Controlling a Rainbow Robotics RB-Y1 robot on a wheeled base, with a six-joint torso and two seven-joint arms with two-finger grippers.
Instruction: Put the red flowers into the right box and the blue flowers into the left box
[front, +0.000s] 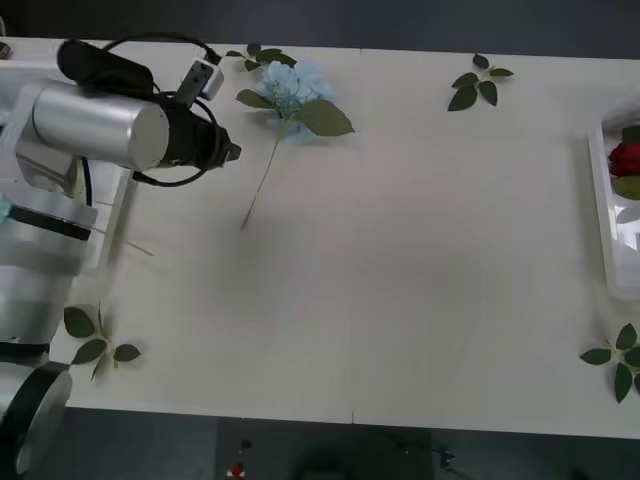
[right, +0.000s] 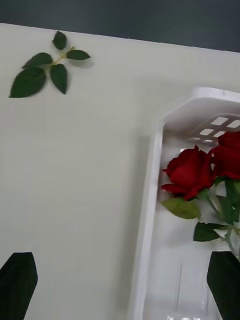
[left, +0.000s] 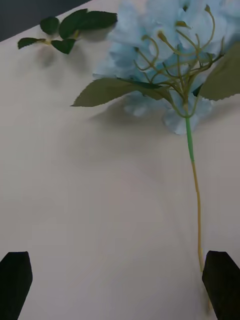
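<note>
Left gripper (left: 120, 285) jaws wide open, holding nothing; blue flower (left: 165, 65) just ahead on the surface (left: 100, 200), stem tip beside one finger (left: 222, 285).

Right gripper (right: 120, 285) jaws open, empty, one finger over the right box (right: 150, 200) with red roses (right: 192, 170) inside.

You have open counter (front: 400, 280) across the whole middle, well apart from everything. At the far left, one blue flower (front: 292, 92) lies with its stem running toward you, beside the left arm (front: 110, 125). Leaf sprigs (front: 478, 82) dot the corners. The right box (front: 606, 215), holding red flowers (right: 192, 170), blocks the right edge.
</note>
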